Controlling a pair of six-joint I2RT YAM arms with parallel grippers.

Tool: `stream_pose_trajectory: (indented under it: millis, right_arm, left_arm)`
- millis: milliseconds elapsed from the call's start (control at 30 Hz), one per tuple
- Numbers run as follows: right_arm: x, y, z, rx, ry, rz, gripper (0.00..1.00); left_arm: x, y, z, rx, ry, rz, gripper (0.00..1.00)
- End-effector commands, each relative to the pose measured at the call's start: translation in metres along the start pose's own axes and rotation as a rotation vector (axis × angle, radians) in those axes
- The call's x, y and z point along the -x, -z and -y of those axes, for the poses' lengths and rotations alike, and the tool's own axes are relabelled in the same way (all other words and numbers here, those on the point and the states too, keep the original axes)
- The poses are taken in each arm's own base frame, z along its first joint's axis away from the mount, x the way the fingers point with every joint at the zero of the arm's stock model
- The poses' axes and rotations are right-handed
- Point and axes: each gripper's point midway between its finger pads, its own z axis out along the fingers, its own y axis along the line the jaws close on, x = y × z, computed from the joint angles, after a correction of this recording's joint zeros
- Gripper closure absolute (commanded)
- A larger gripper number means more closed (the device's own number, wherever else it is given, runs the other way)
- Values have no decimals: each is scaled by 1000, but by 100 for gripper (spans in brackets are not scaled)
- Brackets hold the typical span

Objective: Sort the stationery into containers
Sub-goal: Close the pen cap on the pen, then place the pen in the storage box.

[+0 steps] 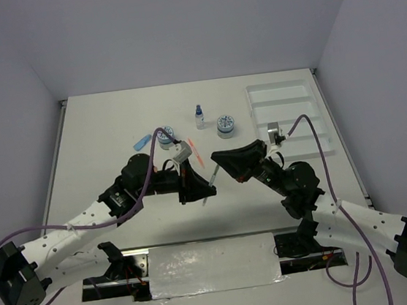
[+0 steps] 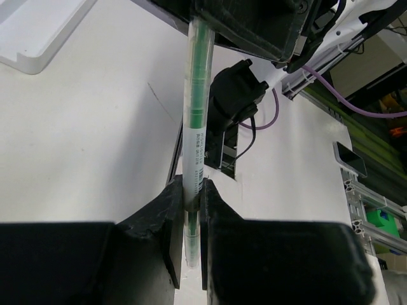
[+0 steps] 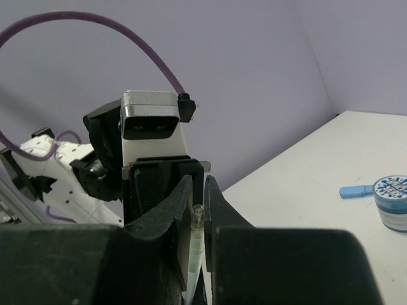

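Left fingers [image 2: 166, 222] and right fingers [image 3: 169, 217] are both pinching the thin green clear-barrelled pen [image 2: 196, 114] end-to-end above the table's [image 1: 112, 126] near-middle, the right pair sitting nearer the white divided plastic tray [image 1: 281, 83] at the far-right corner.

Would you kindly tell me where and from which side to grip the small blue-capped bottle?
Grip the blue-capped bottle around its clear body, below the narrow cap, coming from above: it stands upright and apart from the jar on its right, so both sides look free.
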Motion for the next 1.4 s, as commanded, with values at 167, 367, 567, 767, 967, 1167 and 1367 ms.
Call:
stream_pose_trajectory:
  millis: [167, 367, 567, 767, 967, 1167, 1367]
  right_arm:
    - [-111, 39, 15, -49, -67, -445, 97]
    - [-37, 13, -5, -97, 7, -313, 56]
    - [18, -5, -21, -112, 56, -194, 48]
    - [18, -15, -36, -24, 35, -184, 47]
    - [-3, -15, -32, -1, 18, -229, 35]
    - [-20, -14, -34, 44, -14, -268, 48]
    - [-33, -13, -28, 27, -24, -296, 77]
  left_arm:
    - [174, 49, 86, -145, -360, 540, 100]
    - [83, 38, 43, -109, -261, 420, 100]
    - [37, 32, 23, -44, -193, 356, 100]
    - [29, 26, 24, -45, -185, 325, 100]
    - [38, 25, 28, -52, -174, 350, 100]
    - [44, 16, 22, -37, -143, 350, 100]
    - [53, 10, 18, -14, -118, 354, 92]
